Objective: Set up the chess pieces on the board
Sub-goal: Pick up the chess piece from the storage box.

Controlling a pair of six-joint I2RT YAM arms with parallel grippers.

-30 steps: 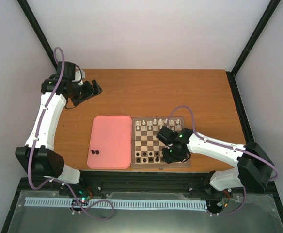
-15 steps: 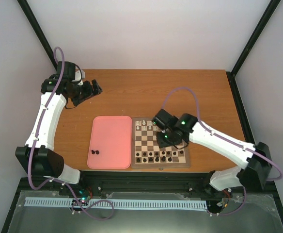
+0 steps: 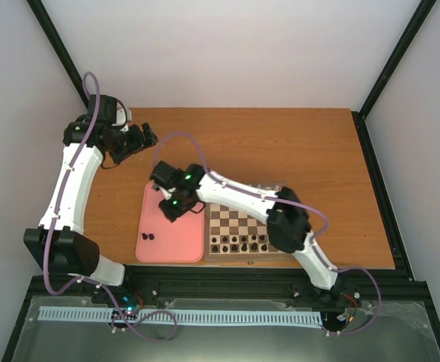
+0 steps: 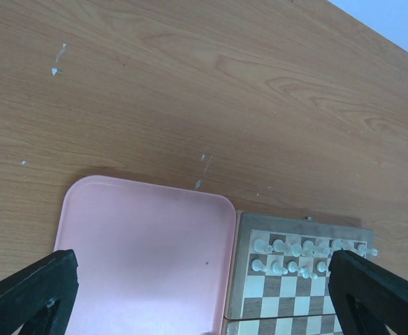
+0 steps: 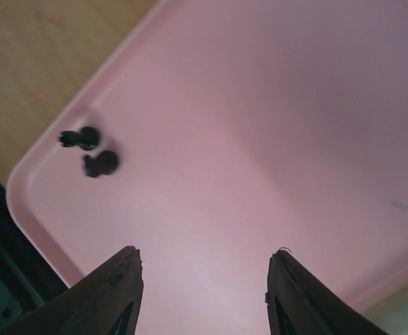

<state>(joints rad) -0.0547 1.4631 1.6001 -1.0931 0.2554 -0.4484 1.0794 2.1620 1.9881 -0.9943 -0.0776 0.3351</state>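
Observation:
Two tiny black chess pieces (image 3: pixel 148 236) lie close together in the near left corner of a pink tray (image 3: pixel 167 249); the right wrist view shows them (image 5: pixel 94 151) ahead and to the left of my fingers. My right gripper (image 3: pixel 168 212) hovers over the tray's middle, open and empty (image 5: pixel 204 279). The wooden board (image 3: pixel 273 223) lies right of the tray, with several black pieces (image 3: pixel 239 243) on its near rows. My left gripper (image 3: pixel 143 139) is raised at the far left of the table, open and empty (image 4: pixel 202 279).
White pieces (image 4: pixel 309 255) stand on the board's far rows in the left wrist view; the right arm (image 3: pixel 239 197) hides them from above. The tray (image 4: pixel 148 258) touches the board's left edge. Dark frame posts stand at the table's back corners.
My right arm has swung left from the board's right side, across the board, to above the pink tray. The left arm has not moved.

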